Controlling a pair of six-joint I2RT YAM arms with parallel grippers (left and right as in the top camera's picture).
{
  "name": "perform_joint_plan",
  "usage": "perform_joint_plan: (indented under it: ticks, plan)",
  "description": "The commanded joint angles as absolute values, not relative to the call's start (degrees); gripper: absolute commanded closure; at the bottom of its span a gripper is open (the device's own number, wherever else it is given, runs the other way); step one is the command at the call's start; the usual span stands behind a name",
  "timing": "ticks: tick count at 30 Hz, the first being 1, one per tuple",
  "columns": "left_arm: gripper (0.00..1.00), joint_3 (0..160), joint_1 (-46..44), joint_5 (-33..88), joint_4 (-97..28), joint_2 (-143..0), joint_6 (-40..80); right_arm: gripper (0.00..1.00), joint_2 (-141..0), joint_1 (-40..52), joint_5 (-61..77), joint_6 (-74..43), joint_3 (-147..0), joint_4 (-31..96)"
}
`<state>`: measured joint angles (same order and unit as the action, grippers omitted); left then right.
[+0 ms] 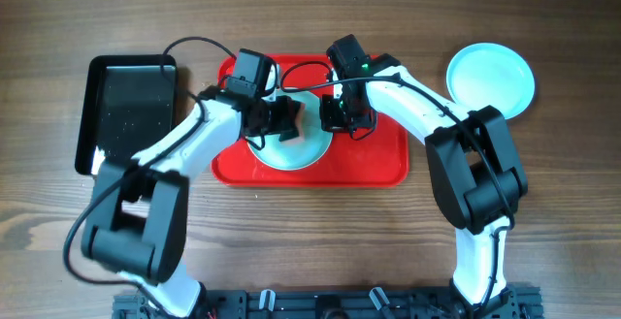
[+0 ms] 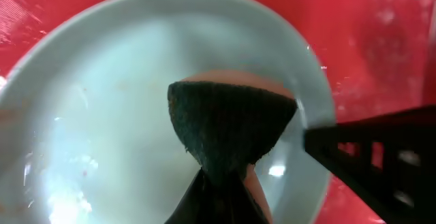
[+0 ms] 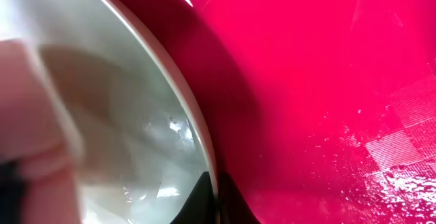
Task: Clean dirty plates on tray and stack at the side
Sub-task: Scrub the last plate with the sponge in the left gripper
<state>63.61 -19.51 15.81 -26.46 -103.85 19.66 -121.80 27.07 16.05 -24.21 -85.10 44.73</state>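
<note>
Left claw: closed on dark scrub pad, held over plate; right claw: clamped on plate's rim.

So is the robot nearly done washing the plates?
One side plate already sits on the table beside the red tray, looking clean. Right now the left gripper holds a dark sponge on the tray plate, while the right gripper pinches its rim. That one is not yet stacked at the side. I can't see a third plate.
</note>
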Motion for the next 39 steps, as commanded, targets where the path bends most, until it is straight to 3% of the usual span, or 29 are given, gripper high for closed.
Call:
perform_joint_plan:
  ticks: [1, 11, 17, 25, 31, 39]
  plan:
    - [0.96, 64.4, -19.57, 16.6, -23.86, -108.22, 20.16, 0.96, -122.43, 26.79, 13.37, -24.16, -84.66, 45.47]
    - [0.96, 64.4, -11.27, -1.23, -29.89, -110.39, 18.13, 0.96, -122.43, 26.79, 12.23, -23.97, -84.66, 47.0]
    - [0.96, 64.66, -8.49, -1.21, -32.8, -109.01, 18.81, 0.95, -122.43, 26.79, 11.6, -24.53, -84.66, 47.44]
    - [0.96, 65.32, -8.51, -0.91, -42.63, -92.01, 20.6, 0.96, -122.43, 26.79, 10.5, -26.11, -84.66, 47.37]
    - [0.96, 64.82, -10.68, 14.5, -39.59, -92.07, 20.64, 0.96, -122.43, 26.79, 10.41, -27.07, -84.66, 47.2]
    - [0.96, 64.79, -18.79, 13.65, -37.74, -103.26, 23.62, 0.96, -122.43, 26.79, 10.5, -27.16, -84.66, 47.44]
